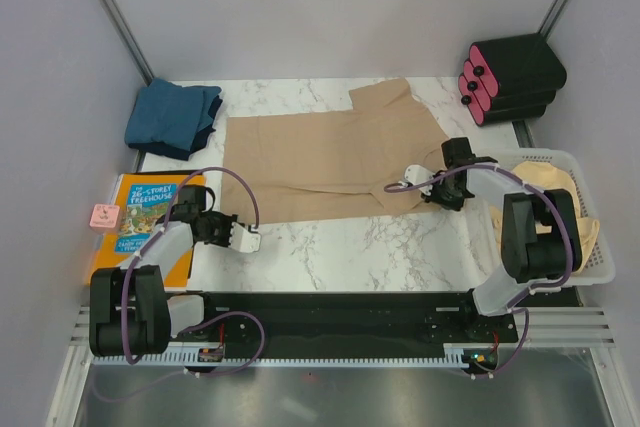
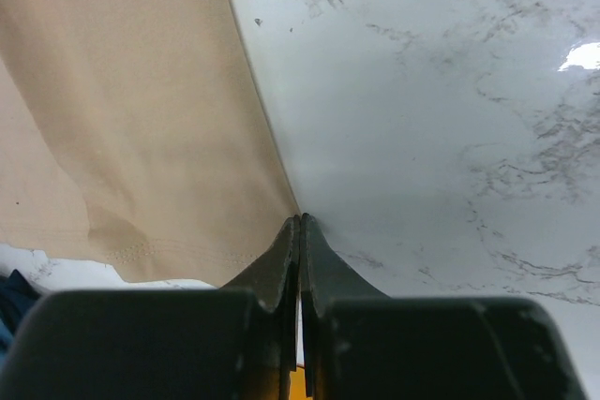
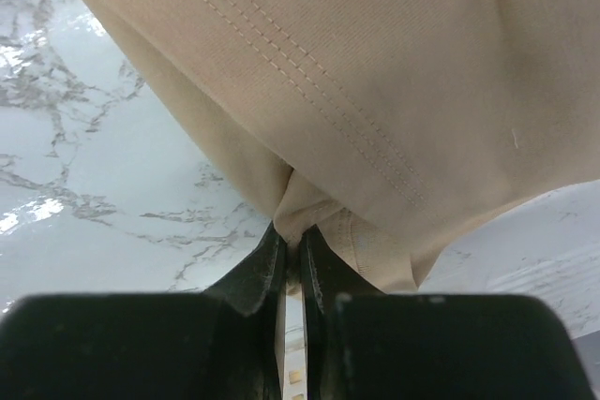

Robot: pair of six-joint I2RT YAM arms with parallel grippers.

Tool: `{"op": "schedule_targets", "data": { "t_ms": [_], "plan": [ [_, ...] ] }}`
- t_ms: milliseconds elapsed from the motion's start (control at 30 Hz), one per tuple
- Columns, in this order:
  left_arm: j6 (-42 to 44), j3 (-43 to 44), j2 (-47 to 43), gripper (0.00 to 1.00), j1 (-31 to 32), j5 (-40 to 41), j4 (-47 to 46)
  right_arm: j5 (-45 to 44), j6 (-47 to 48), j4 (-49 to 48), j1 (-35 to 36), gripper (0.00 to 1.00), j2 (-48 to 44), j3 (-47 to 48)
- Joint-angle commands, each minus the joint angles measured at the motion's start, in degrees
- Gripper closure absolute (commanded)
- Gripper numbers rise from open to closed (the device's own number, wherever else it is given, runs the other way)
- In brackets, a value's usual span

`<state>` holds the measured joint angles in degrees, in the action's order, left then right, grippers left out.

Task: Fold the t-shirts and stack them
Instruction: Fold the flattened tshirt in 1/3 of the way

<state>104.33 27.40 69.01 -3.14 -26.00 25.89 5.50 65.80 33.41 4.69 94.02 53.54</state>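
- The right gripper (image 3: 292, 234) is clenched on a bunched fold of the tan t-shirt (image 1: 320, 162) at its near right edge. The left gripper (image 2: 298, 224) is pressed fully together where the shirt's near left corner meets its tips, and it cannot be told whether any cloth is caught there.
- Risk: if the left tips only touch the hem, a lift would raise one side alone, dragging the cloth and skewing the fold. The right side's thin pinch could also slip free.
- The shirt lies spread flat mid-desk (image 1: 340, 247), reaching both grippers at its near edge.
- Outward: a folded blue t-shirt (image 1: 172, 119) lies far left, and pale shirts (image 1: 555, 175) fill the basket (image 1: 545, 156) on the right.
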Motion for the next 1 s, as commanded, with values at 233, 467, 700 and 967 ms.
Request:
{"op": "schedule_targets", "data": {
  "t_ms": [233,467,700,967],
  "plan": [
    [3.68,-3.05,-3.36,0.98,-1.25,1.48,3.29,-0.05,3.54,4.47,-1.00,1.00,-3.49,-4.49],
    [7.02,-2.70,-4.24,0.98,-3.19,1.57,7.68,0.22,7.93,7.89,-1.00,1.00,-4.72,-5.02],
    [7.64,-4.28,-6.52,0.98,-3.54,0.07,9.18,0.48,8.64,9.13,-0.91,1.00,-5.07,-5.37],
    [0.00,-1.03,-10.12,0.88,-3.46,-1.86,9.35,0.48,9.61,11.76,-0.91,0.53,-4.81,-3.97]
  ]
}}
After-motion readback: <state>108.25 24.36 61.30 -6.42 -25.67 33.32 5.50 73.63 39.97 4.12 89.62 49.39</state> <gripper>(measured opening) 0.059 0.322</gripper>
